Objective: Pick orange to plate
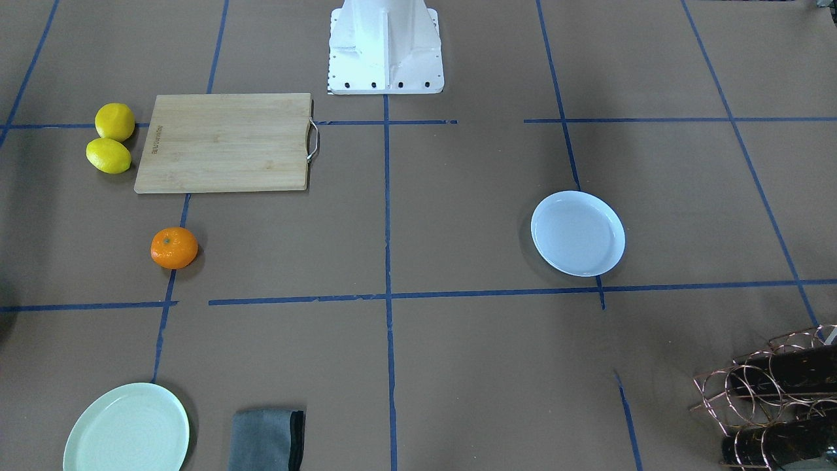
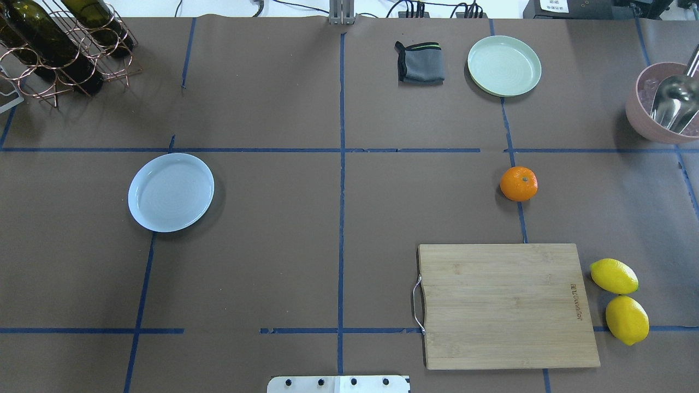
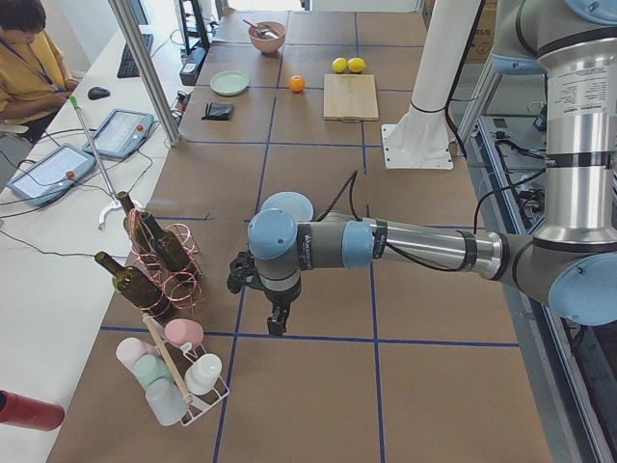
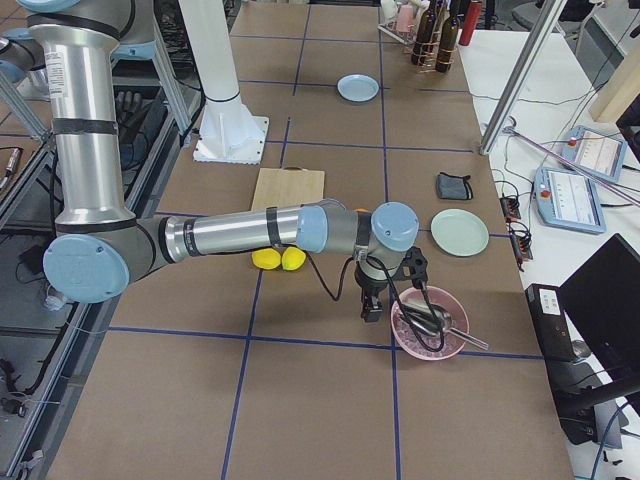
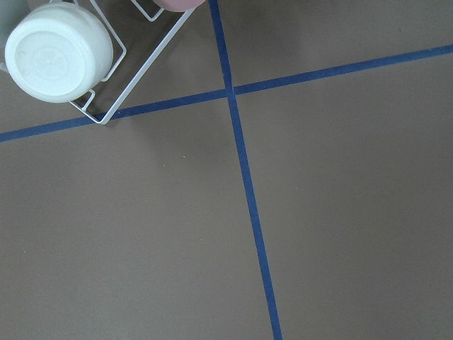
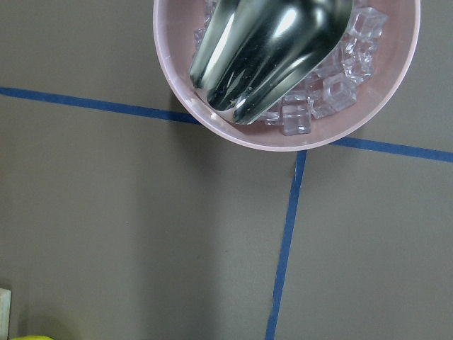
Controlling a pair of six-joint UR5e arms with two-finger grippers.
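**Front-facing view:** a small, round, bright orange (image 1: 174, 248) lies on the brown paper-covered table (image 1: 471, 216) at the left. It sits on a blue tape line (image 1: 167, 288), a little nearer the camera than the rectangular bamboo cutting board (image 1: 225, 142). The round glossy white plate (image 1: 578, 233) is at the right, well apart from the orange. Two yellow lemons (image 1: 114, 122) touch each other just left of the board. A pale green ridged plate (image 1: 127, 428) and a folded grey cloth (image 1: 268, 439) lie at the near edge.

**Overhead view:** the orange is in the right half, between the board and the green plate, and the white plate is in the left half. A pink bowl (image 2: 647, 128) holding a metal scoop (image 2: 674, 103) stands at the right edge. A copper wire rack of dark bottles (image 2: 60, 49) fills the far left corner.

**Left side view:** the left gripper (image 3: 277, 321) hangs fingers-down over the table near a tape line, with the white plate just beyond its wrist. I cannot tell whether its fingers are parted or closed. The orange is far up the table.

**Right side view:** the right gripper (image 4: 372, 308) hangs fingers-down just beside the pink bowl. Its grip cannot be judged either.

**Left wrist view:** crossing tape lines, and a white cup (image 5: 59, 52) with its base toward the camera.

**Right wrist view:** the pink bowl from above, with clear ice cubes (image 6: 340, 92) under the scoop.
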